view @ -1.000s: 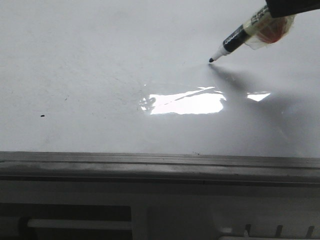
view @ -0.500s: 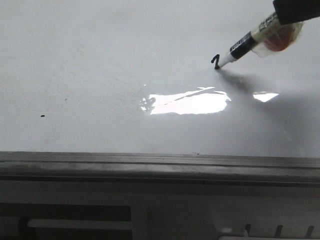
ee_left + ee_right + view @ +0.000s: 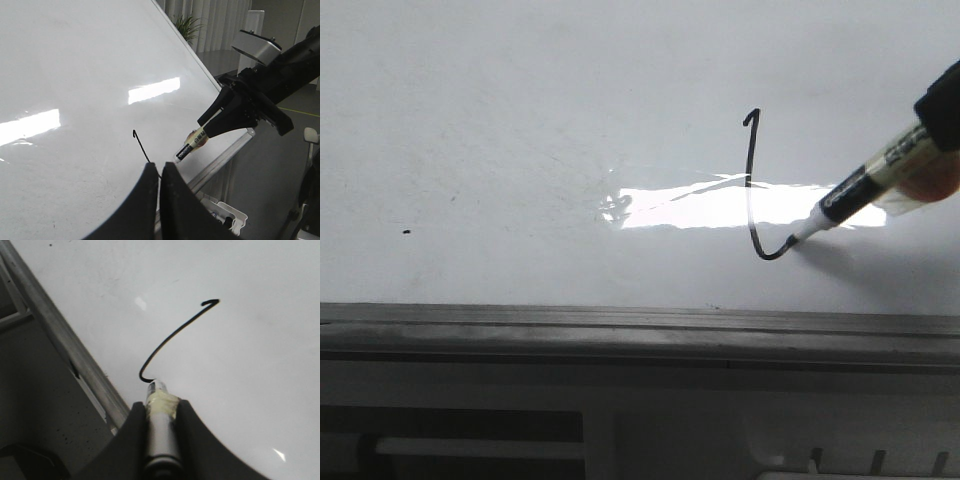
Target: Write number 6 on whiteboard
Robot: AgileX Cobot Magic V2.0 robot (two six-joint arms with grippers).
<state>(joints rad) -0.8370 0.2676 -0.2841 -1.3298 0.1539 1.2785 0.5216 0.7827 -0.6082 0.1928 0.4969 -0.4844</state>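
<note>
Curving across the glossy whiteboard (image 3: 520, 120), thin hooked number 6 (image 3: 752, 190)

The whiteboard (image 3: 500, 110) is glossy white with a bright glare patch and a small black speck (image 3: 405, 233); its frame edge (image 3: 620, 325) is grey. The number 6 (image 3: 752, 190) is a thin black line. The marker (image 3: 875, 180) has a black barrel, white tip and yellowish tape wrapping.

The only mark on the whiteboard (image 3: 520, 120) is an unfinished number 6 (image 3: 752, 190): hooked stem and bottom curve. White lettering on the marker (image 3: 865, 190) barrel is too blurred to read.
</note>
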